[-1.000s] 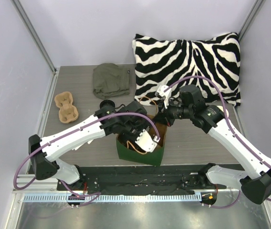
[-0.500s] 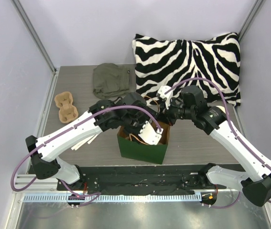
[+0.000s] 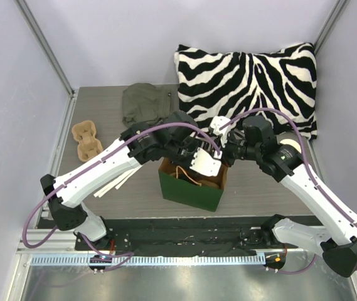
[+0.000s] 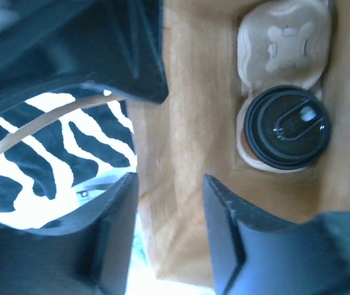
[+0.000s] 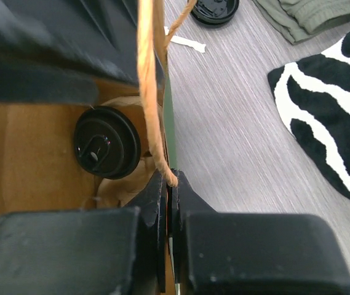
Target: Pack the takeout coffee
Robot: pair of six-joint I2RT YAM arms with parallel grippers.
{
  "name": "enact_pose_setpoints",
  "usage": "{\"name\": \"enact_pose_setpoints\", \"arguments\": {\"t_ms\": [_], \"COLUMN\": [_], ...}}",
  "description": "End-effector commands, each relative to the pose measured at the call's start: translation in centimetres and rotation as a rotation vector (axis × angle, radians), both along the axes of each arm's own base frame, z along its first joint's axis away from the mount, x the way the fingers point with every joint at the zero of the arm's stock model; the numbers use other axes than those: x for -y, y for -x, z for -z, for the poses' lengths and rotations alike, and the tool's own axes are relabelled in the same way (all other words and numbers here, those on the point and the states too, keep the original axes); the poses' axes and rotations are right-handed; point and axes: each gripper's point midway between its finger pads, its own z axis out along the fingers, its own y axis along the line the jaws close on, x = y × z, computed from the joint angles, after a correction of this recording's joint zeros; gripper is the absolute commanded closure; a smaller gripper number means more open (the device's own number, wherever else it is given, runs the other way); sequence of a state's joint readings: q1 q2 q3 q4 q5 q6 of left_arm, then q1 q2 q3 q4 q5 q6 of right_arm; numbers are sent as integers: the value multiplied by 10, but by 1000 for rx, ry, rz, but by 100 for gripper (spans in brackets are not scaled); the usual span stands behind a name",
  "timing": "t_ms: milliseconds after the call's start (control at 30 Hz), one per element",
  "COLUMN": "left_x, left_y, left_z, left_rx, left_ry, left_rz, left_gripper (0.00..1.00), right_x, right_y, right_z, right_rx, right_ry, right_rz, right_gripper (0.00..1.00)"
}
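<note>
The takeout coffee (image 4: 285, 129), a tan cup with a black lid (image 5: 107, 142), stands in one socket of a pulp tray (image 4: 283, 43) at the bottom of the green bag (image 3: 187, 193). My left gripper (image 4: 170, 227) hangs over the bag's mouth (image 3: 204, 168), clear of the cup. Its jaws are partly apart, with only the bag's brown inner wall showing between them. My right gripper (image 5: 170, 184) is shut on the bag's rim beside the twisted paper handle (image 5: 147, 74). From above, my left gripper hides the cup.
A zebra pillow (image 3: 247, 81) fills the back right and a green cloth (image 3: 143, 103) lies behind the bag. A second pulp tray (image 3: 87, 139) sits at the left. A loose black lid (image 5: 214, 11) lies on the table. A lidless tan cup (image 3: 289, 145) stands behind my right arm.
My left gripper has risen out of the bag, moved back and right, and its jaws have narrowed. The bag and my right gripper have shifted a little to the right.
</note>
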State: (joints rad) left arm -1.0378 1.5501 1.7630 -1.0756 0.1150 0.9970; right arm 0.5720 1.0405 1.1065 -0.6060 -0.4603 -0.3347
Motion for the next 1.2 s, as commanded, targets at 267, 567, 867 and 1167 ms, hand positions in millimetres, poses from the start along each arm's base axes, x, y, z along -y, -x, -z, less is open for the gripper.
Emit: {"name": "enact_pose_setpoints", "arguments": {"t_ms": [267, 567, 867, 1167], "left_x": [8, -57, -195, -281], "left_y": [-7, -93, -112, -56], "left_z": [-92, -134, 18, 145], "left_rx": [-167, -352, -722, -682], "left_ry": [336, 633, 427, -56], "left_rz": [-210, -725, -1276, -1213], "left_gripper": [64, 74, 68, 62], "right_x": [14, 27, 41, 48], "right_y": [-15, -23, -32, -37], "right_z": [-17, -19, -22, -23], "right_rx": [141, 141, 168, 181], "right_ry": [32, 52, 70, 84], "right_rz": [58, 160, 234, 255], "right_gripper": [99, 99, 99, 99]}}
